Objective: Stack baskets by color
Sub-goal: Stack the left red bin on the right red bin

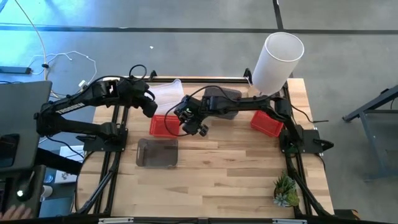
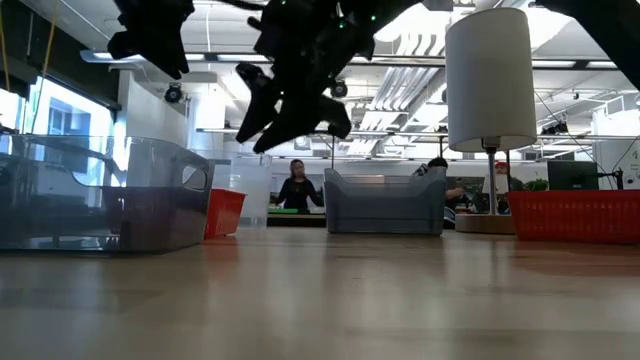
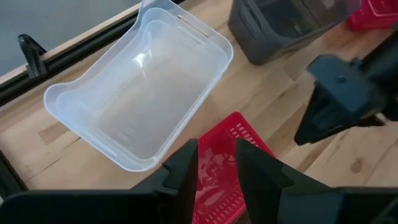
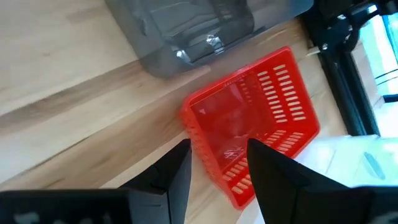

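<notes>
Both grippers hang above the table, over the red basket (image 1: 165, 125) lying left of centre toward the far edge. Right gripper (image 4: 217, 163): fingers apart, nothing between them, the red mesh showing in the gap — looks lined up for a descent onto a wall of that basket. Left gripper (image 3: 216, 163): fingers parted by a narrow gap, empty, above the same basket's edge nearest the clear basket (image 3: 140, 93), which lies at the far-left edge.

Other baskets: one smoky grey basket (image 1: 157, 152) nearer the front-left, another grey one (image 1: 225, 102) at the far edge under the right arm, a second red basket (image 1: 267, 123) toward the right edge. White cylinder (image 1: 277, 62) stands at the far-right corner.

Judgement: reds well apart, so no red stack yet — the centre red seems the next pick.
</notes>
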